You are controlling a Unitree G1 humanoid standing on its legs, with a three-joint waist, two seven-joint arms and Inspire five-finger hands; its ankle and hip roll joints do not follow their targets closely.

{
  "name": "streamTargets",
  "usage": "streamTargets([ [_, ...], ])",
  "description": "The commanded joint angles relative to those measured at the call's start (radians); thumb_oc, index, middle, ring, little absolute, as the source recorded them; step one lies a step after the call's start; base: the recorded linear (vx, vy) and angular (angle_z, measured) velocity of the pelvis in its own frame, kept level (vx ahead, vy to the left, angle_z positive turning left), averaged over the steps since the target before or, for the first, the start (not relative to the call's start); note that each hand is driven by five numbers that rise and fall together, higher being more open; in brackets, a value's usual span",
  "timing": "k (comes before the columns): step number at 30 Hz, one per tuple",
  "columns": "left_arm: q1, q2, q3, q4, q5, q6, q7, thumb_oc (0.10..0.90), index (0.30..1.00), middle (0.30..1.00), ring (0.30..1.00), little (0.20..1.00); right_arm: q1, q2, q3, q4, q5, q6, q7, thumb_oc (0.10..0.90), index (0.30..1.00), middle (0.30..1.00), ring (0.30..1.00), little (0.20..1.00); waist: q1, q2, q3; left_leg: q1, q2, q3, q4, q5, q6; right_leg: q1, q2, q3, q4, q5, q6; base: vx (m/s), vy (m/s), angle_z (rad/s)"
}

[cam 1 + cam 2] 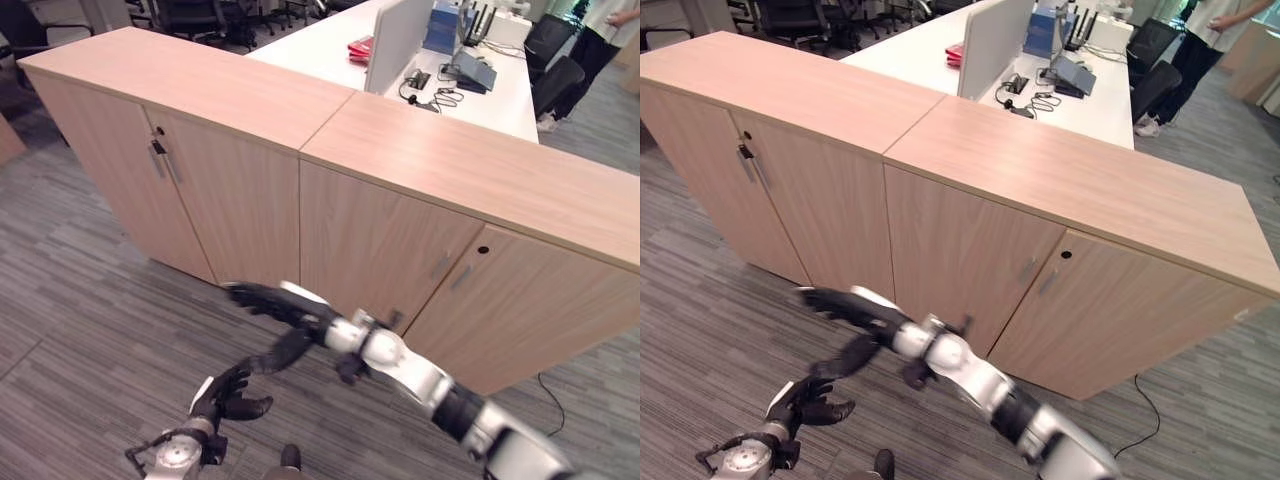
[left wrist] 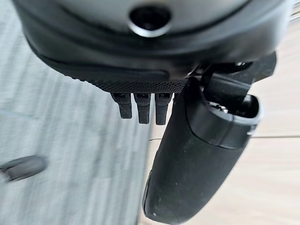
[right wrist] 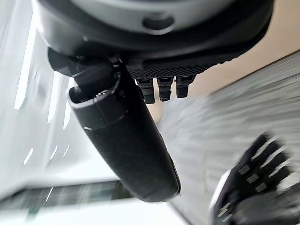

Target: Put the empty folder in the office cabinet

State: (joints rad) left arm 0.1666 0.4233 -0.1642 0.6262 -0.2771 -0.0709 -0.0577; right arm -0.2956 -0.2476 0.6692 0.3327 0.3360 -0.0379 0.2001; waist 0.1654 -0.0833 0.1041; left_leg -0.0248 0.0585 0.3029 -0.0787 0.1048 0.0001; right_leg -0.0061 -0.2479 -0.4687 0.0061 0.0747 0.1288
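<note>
1. Since every door is closed, the office cabinet (image 1: 380, 240) gives no view inside. It is a long, low run of pale wood units with slim handles on the door fronts.
2. A white worktop (image 1: 320, 45) sits behind the cabinet run and carries office clutter.
3. The right hand (image 1: 268, 299) is stretched forward low before the cabinet front. Its fingers are straight and apart, its thumb hangs down, and it holds nothing.
4. The left hand (image 1: 228, 392) is lower and nearer the floor. Its fingers are loosely bent and spread, with nothing between them.
5. A flat red item (image 1: 360, 46) lies on the white worktop, well apart from both hands. It may be the folder, but it is too small to tell.
   - The scene fits two stages: the folder is already shut away behind a door, or it is yet to be fetched.
6. Handling judgement:
   - An empty folder should be light and thin, somewhat floppy across its covers, stiffest at the spine, and slick-faced.
   - The best hold is likely a pinch near the spine, thumb on one face and fingers on the other.
   - Carried by one cover alone, it may fall open.
</note>
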Motion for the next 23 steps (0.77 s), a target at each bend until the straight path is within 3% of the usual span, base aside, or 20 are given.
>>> streamTargets([
  [1, -0.095, -0.019, -0.005, -0.035, 0.04, -0.072, -0.026, 0.8, 0.9, 0.9, 0.9, 0.9, -0.018, -0.05, -0.067, -0.052, -0.054, -0.072, 0.006, 0.8, 0.9, 0.9, 0.9, 0.9, -0.032, 0.036, 0.003, 0.063, 0.035, 0.027, -0.004, -0.088, -0.047, 0.113, 0.006, -0.037, 0.012, -0.078, 0.068, 0.08, -0.012, -0.32],
  [3, -0.083, -0.034, 0.001, -0.037, 0.048, -0.069, -0.035, 0.8, 0.9, 0.9, 0.9, 0.9, 0.091, -0.084, -0.127, 0.0, -0.105, -0.064, 0.003, 0.8, 0.9, 0.9, 0.9, 0.9, -0.059, 0.042, -0.003, 0.073, 0.035, 0.034, -0.004, -0.089, -0.051, 0.13, 0.012, -0.038, -0.013, -0.076, 0.066, 0.08, -0.037, -0.24],
  [4, -0.072, -0.048, 0.002, -0.038, 0.05, -0.066, -0.041, 0.8, 0.9, 0.9, 0.9, 0.9, 0.188, -0.088, -0.209, 0.095, -0.146, -0.061, -0.035, 0.8, 0.9, 0.9, 0.9, 0.9, -0.088, 0.049, -0.011, 0.084, 0.037, 0.043, -0.005, -0.092, -0.054, 0.145, 0.019, -0.037, -0.037, -0.071, 0.065, 0.07, -0.041, -0.17],
  [5, -0.071, -0.048, 0.001, -0.038, 0.05, -0.066, -0.04, 0.8, 0.9, 0.9, 0.9, 0.9, 0.19, -0.088, -0.21, 0.096, -0.147, -0.062, -0.036, 0.8, 0.9, 0.9, 0.9, 0.9, -0.087, 0.049, -0.012, 0.085, 0.037, 0.043, -0.006, -0.092, -0.054, 0.146, 0.019, -0.037, -0.039, -0.07, 0.065, 0.08, -0.038, -0.2],
  [6, -0.063, -0.055, 0.004, -0.038, 0.045, -0.061, -0.043, 0.8, 0.9, 0.9, 0.9, 0.9, 0.247, -0.068, -0.286, 0.192, -0.134, -0.063, -0.068, 0.8, 0.9, 0.9, 0.9, 0.9, -0.111, 0.055, -0.017, 0.094, 0.039, 0.054, -0.006, -0.094, -0.056, 0.154, 0.022, -0.029, -0.059, -0.065, 0.065, 0.04, -0.032, -0.19],
  [10, -0.054, -0.067, 0.023, -0.041, 0.014, -0.053, -0.049, 0.8, 0.9, 0.9, 0.9, 0.9, 0.314, -0.047, -0.414, 0.321, -0.084, -0.066, -0.107, 0.8, 0.9, 0.9, 0.9, 0.9, -0.138, 0.066, -0.021, 0.11, 0.044, 0.074, -0.006, -0.094, -0.062, 0.16, 0.028, -0.014, -0.081, -0.062, 0.065, 0.03, -0.035, -0.32],
  [23, -0.036, -0.099, 0.035, 0.002, -0.048, -0.043, -0.071, 0.8, 0.9, 0.9, 0.9, 0.9, 0.326, -0.048, -0.467, 0.443, -0.069, -0.068, -0.123, 0.8, 0.9, 0.9, 0.9, 0.9, -0.178, 0.088, -0.016, 0.143, 0.062, 0.136, 0.001, -0.09, -0.074, 0.157, 0.039, 0.021, -0.093, -0.062, 0.057, 0.01, -0.031, -0.18],
])
